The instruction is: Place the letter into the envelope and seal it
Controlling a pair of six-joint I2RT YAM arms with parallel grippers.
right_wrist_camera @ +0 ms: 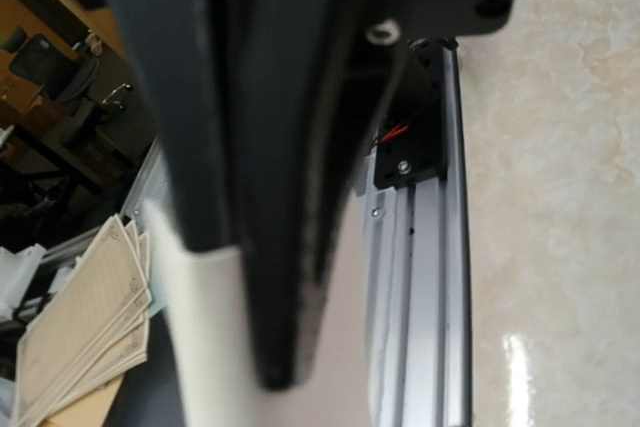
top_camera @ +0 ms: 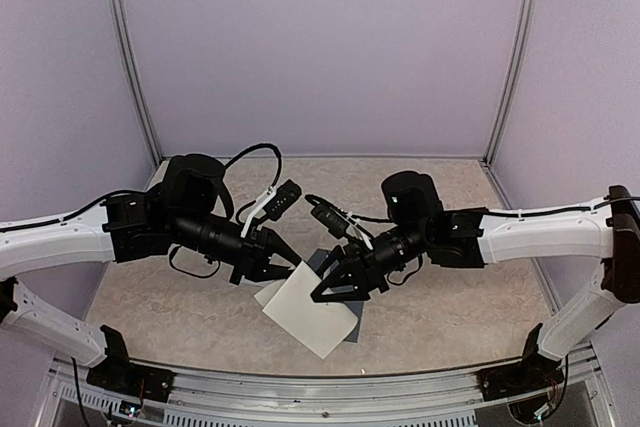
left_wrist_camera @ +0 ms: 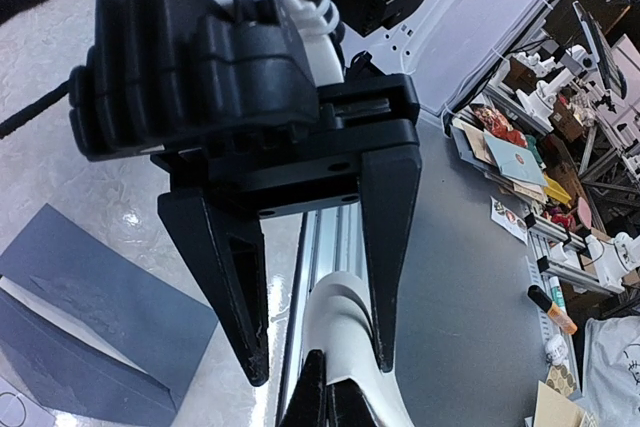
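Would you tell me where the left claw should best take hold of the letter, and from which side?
Probably grip the letter along its upper left edge, coming in from the left. The right claw is closing on the opposite side while the sheet is held over the envelope, and in the left wrist view that free edge curls between the open fingers of the right claw.

Overhead view: even, diffuse light from above; soft shadows fall on the table (top_camera: 450,207). Left wrist view: sharp, with white glare patches on the table. Right wrist view: left gripper and letter (right_wrist_camera: 200,347) blurred; the table behind them is sharper, with one glare streak.
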